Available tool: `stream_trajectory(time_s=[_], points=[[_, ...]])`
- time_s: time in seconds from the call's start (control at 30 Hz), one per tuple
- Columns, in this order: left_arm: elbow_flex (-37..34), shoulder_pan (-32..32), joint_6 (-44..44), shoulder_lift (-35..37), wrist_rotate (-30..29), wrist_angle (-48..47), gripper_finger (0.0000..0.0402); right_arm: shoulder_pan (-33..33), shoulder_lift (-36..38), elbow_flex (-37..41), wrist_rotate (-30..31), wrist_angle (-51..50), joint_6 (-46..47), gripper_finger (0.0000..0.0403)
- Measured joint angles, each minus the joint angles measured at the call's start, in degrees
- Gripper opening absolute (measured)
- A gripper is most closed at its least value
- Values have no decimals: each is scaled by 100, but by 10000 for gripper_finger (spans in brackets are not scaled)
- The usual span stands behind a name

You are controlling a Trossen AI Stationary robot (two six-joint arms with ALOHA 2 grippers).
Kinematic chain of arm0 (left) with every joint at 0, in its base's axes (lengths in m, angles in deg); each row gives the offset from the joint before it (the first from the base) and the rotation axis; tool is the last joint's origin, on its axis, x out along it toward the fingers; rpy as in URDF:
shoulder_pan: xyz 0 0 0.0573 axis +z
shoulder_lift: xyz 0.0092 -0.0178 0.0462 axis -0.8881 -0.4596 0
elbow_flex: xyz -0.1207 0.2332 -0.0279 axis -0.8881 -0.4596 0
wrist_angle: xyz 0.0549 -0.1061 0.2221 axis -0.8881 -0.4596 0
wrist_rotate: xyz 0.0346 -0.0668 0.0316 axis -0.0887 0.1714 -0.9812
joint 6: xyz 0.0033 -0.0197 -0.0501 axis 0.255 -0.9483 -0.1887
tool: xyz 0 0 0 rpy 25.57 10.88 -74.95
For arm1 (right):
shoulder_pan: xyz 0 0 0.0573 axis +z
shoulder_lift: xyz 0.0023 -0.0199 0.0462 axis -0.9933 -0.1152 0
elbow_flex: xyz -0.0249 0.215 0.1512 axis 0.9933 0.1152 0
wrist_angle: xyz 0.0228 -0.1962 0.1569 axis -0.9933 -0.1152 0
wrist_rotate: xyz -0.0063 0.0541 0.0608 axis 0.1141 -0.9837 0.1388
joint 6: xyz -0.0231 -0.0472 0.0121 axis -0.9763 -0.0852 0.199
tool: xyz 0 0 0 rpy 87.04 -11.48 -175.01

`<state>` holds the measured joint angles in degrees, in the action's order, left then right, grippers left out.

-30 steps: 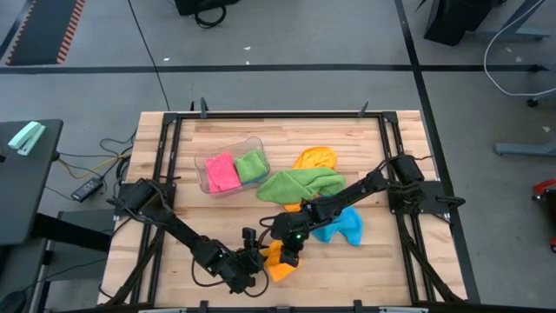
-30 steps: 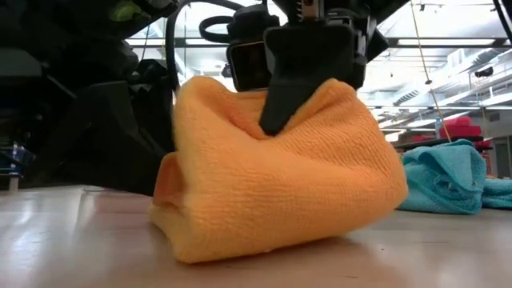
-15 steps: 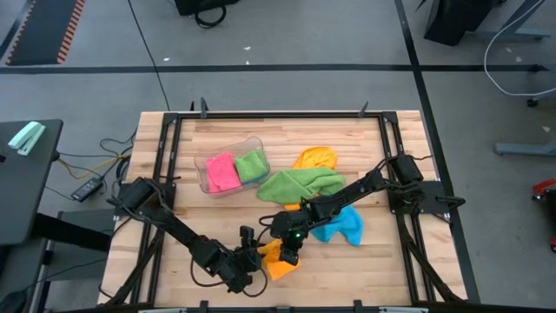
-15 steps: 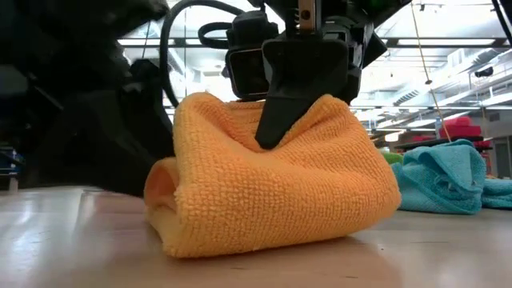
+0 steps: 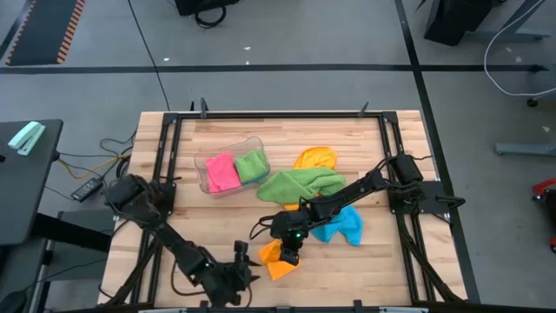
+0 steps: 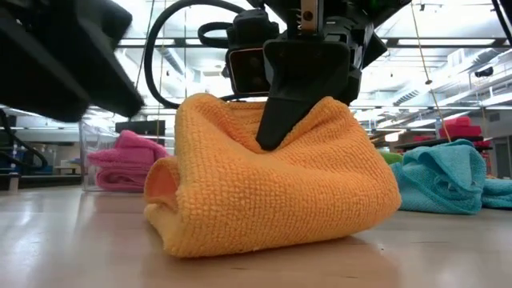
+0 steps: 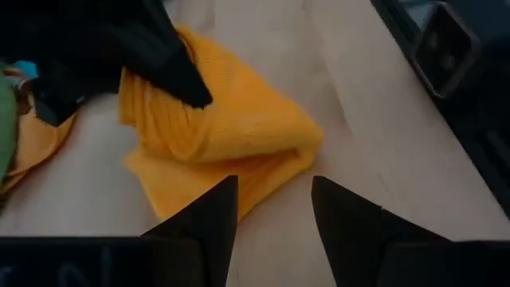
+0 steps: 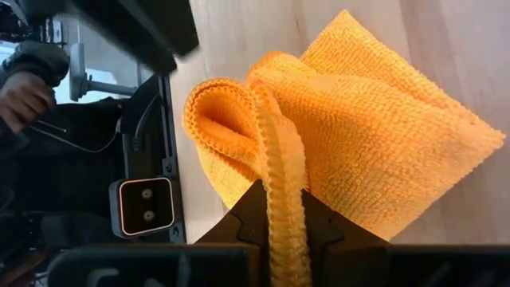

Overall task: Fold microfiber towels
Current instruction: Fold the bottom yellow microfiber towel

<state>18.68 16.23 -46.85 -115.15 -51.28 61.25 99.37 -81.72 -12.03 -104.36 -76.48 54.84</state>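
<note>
Bare wood lies open left of the folded orange towel (image 5: 280, 259); its right is open too, with the blue towel (image 5: 339, 225) set apart behind and to the right; behind, it is blocked by the green towel (image 5: 300, 183).

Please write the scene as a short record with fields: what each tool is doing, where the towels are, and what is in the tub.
right tool: shut on the orange towel, pinching a raised fold
left tool: open, empty, apart from the orange towel, near the front table edge
clear tub: holds a pink towel and a green towel, both folded
loose on the table: green towel, blue towel, second orange towel
</note>
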Motion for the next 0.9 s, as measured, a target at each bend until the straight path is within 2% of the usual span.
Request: stream_trajectory(time_s=[0.17, 0.53, 0.9], points=[[-5, 9, 189, -353, -8, 811, 172, -11, 0, 0, 46, -9, 5, 39], [0, 276, -449, -529, -11, 629, 172, -7, 0, 2, 107, -18, 82, 39], [-7, 344, -539, -829, 91, 740, 172, -7, 0, 4, 394, -106, 321, 44]])
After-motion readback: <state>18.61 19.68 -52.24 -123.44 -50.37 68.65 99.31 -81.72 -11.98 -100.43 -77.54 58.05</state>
